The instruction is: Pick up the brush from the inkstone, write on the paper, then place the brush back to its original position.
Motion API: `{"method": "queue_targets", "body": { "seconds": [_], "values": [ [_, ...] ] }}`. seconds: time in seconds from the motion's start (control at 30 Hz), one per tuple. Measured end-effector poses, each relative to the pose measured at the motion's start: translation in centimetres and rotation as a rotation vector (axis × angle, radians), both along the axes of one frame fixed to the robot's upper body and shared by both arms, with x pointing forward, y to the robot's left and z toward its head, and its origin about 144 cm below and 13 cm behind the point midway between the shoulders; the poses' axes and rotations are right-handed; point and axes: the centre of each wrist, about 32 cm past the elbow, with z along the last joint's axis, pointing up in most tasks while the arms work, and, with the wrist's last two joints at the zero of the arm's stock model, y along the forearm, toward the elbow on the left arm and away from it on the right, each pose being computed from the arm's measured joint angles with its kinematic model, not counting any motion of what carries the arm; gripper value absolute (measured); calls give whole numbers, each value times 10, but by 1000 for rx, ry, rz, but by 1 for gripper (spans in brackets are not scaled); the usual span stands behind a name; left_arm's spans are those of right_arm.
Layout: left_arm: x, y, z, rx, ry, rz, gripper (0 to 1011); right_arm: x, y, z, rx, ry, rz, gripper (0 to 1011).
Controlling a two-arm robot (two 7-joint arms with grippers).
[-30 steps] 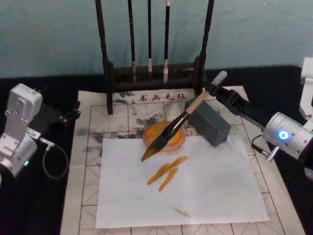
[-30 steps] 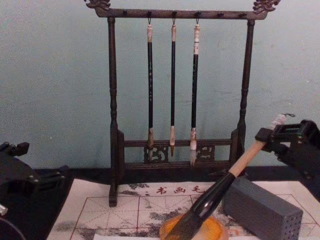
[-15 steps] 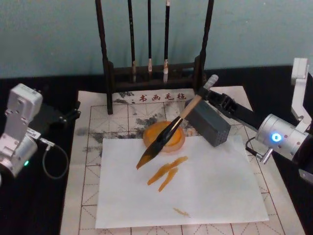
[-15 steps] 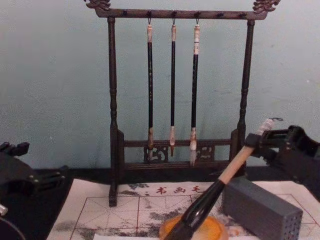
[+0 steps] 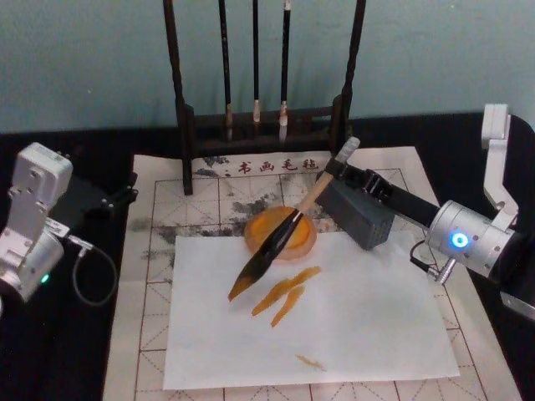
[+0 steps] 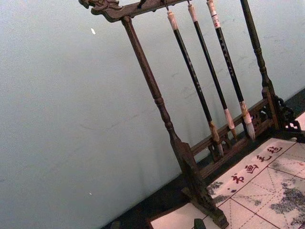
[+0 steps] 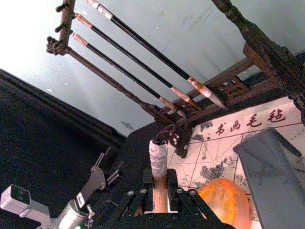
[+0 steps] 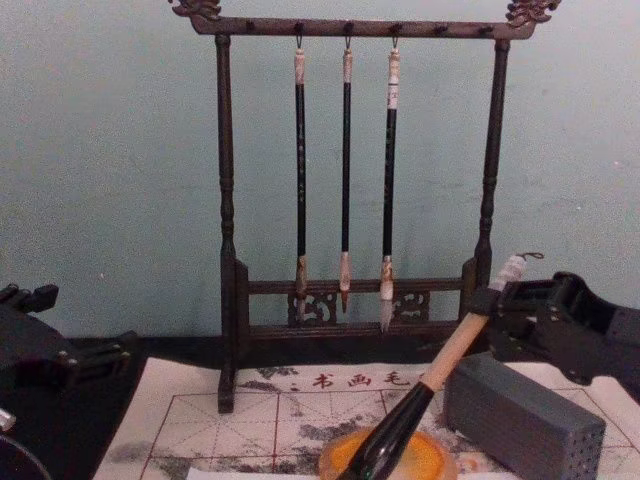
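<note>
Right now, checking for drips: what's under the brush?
The brush, in the right pincer, crosses above the inkstone; its tip hangs over the white sheet. Contact is hidden. Left pincer parked far left.

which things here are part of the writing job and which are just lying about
In use: brush, inkstone, paper, white top sheet, right gripper holding the brush.
Lying about: brush rack, three thin brushes, grey block, left gripper parked at left.

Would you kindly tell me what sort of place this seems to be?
Probably a tabletop calligraphy practice station: a wooden rack of hanging brushes, a red-gridded paper and an inkstone, with the right end effector holding the brush.
</note>
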Motion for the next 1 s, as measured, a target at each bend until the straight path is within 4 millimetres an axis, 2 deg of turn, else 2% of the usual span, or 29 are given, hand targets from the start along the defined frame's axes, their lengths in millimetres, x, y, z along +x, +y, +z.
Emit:
{"method": "queue_targets", "body": {
  "seconds": [1.0],
  "values": [
    [0,0,0,0,0,0,1001,0,8,-4,-69,-66,48,202]
  ]
}}
